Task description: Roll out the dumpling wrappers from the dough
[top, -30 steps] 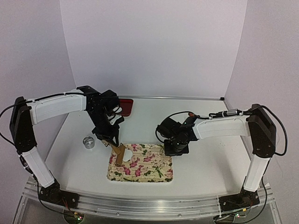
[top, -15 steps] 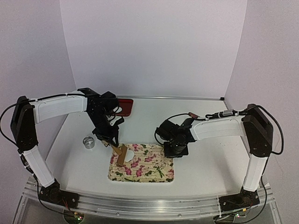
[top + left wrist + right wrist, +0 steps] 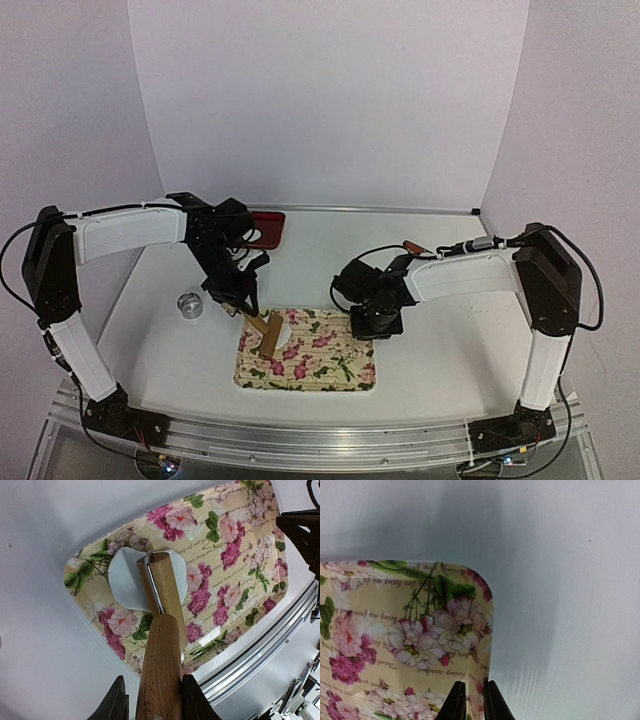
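Pale walls are enclosing the white desk, where the rectangular floral-printed tray is lying between your two arms. Over the last second your left gripper, clenched on the handle of the wooden hand roller, has been carrying the barrel inward from the tray's left rim. The barrel is now lying across the thin white round dumpling wrapper in the far-left part of the tray. The tray itself seems to be sitting slightly further right than before. Your right gripper is pinching the tray's rim at the far-right corner, fingertips close together with the rim between them, so you are bracing the tray while the roller is working. Judging from this, you are just starting a rolling stroke: the disc is looking flat but uneven at its edges, so more passes are probably needed. The small metal ring cutter is standing on the desk, left of the tray and apart from it.
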You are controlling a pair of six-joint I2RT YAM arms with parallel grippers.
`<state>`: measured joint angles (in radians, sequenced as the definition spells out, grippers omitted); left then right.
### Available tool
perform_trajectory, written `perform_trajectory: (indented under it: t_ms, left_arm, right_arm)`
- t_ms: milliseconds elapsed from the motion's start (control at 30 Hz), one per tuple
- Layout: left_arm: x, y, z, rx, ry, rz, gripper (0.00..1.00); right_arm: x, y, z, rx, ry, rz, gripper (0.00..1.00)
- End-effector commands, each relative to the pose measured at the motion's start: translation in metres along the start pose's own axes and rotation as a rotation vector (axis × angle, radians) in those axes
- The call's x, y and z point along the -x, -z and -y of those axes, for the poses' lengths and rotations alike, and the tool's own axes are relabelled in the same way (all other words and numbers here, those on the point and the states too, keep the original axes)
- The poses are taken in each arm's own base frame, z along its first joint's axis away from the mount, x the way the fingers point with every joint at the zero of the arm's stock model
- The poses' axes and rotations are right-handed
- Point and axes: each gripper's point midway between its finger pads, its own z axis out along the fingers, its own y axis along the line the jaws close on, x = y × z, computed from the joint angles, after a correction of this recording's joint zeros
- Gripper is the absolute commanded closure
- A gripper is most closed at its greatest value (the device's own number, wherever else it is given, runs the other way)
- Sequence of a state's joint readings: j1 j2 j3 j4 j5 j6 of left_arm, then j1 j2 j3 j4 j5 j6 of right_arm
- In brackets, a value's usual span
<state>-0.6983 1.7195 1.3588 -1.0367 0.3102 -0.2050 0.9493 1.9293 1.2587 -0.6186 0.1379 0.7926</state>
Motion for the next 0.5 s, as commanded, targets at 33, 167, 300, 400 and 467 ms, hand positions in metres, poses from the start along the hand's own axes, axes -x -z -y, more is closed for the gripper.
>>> perform_trajectory:
  t_ms: [33,167,300,400,467]
  left_arm:
    - [-0.014,-0.023,-0.009,0.021,-0.007,-0.064,1.00]
    - [-0.017,-0.026,-0.011,0.023,-0.004,-0.071,1.00]
    - [-0.024,-0.031,-0.014,0.028,0.001,-0.084,1.00]
    - [-0.030,-0.035,-0.018,0.035,0.007,-0.098,1.00]
    - [-0.034,-0.038,-0.019,0.033,0.009,-0.104,1.00]
  right_arm:
    - [-0.015,-0.016,0.006,-0.025,-0.032,-0.048,0.83]
    - [-0.016,-0.014,0.013,-0.038,-0.051,-0.041,0.82]
    - [-0.017,-0.012,0.016,-0.041,-0.056,-0.038,0.81]
    - [-0.016,-0.011,0.017,-0.046,-0.062,-0.037,0.81]
    - [-0.016,-0.010,0.019,-0.050,-0.067,-0.032,0.81]
